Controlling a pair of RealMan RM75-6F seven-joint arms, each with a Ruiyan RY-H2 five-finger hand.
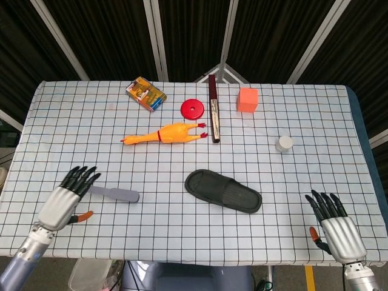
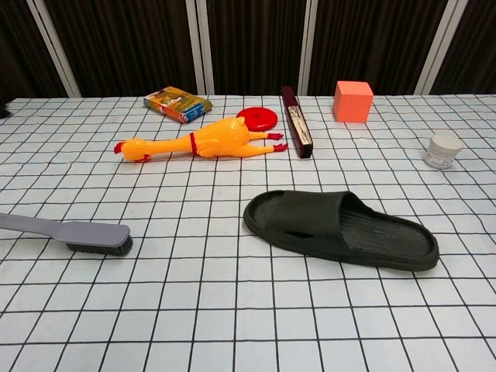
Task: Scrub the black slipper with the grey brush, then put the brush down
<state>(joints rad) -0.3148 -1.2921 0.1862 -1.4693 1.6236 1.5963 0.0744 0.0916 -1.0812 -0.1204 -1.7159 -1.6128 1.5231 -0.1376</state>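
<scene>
Grey brush [image 1: 115, 194]: long handle, dark bristles down, left of black slipper [image 1: 223, 191]. Left hand [image 1: 60, 205], right hand [image 1: 336, 230]: both released, fingers spread.

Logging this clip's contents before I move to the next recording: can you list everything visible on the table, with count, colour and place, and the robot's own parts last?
brush: 1, grey, near left of table, lying free
slipper: 1, black, near centre
rubber chicken: 1, yellow-orange, centre left, on its side
disc: 1, red, far centre
long box: 1, dark red, right of the disc
cube: 1, orange, far right of centre
small box: 1, multicoloured, far left
jar: 1, white-grey, right side
left robot hand: 1, silver and black, fingers spread, at the brush handle's end
right robot hand: 1, silver and black, fingers spread, near right corner
</scene>
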